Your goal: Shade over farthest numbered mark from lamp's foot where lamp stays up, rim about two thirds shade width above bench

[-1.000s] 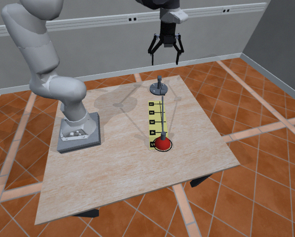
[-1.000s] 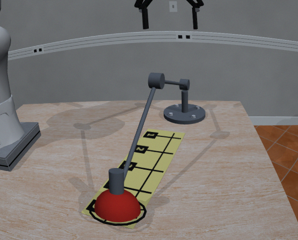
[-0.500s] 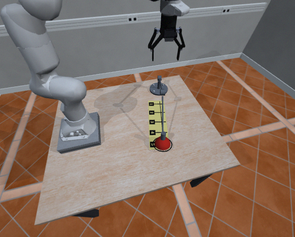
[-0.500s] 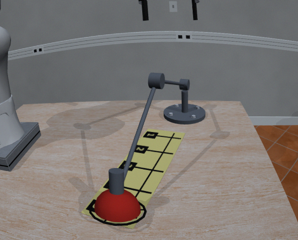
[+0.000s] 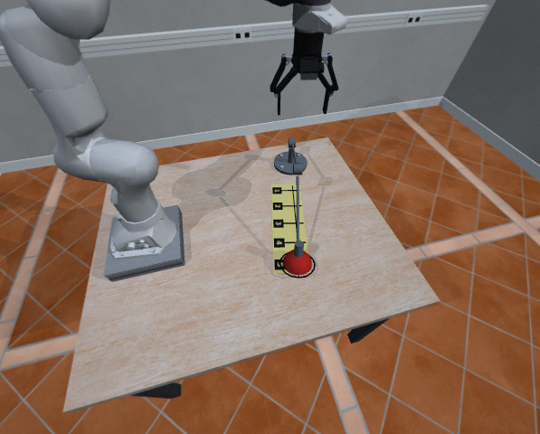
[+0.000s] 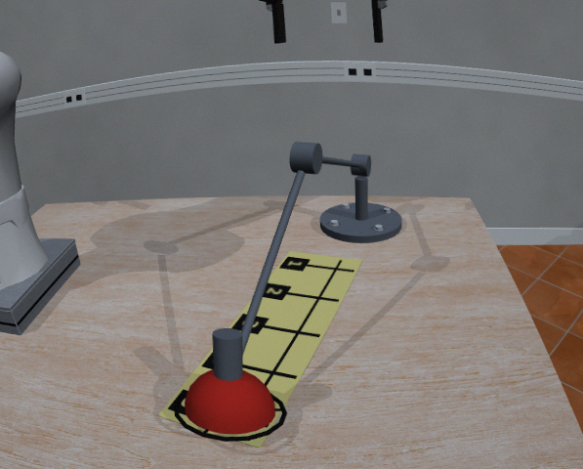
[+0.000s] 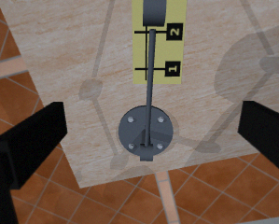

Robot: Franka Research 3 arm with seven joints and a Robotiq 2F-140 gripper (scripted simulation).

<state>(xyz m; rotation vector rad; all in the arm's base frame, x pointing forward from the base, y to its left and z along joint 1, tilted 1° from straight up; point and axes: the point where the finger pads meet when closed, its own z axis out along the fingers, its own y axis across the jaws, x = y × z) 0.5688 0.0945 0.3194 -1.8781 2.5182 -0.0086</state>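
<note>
Red shade resting on bench, over mark 5

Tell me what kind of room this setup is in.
Probably a lab or workshop test cell: a robot arm's base is mounted on a wooden bench, with grey walls carrying a cable trunking strip and a terracotta tiled floor.
</note>
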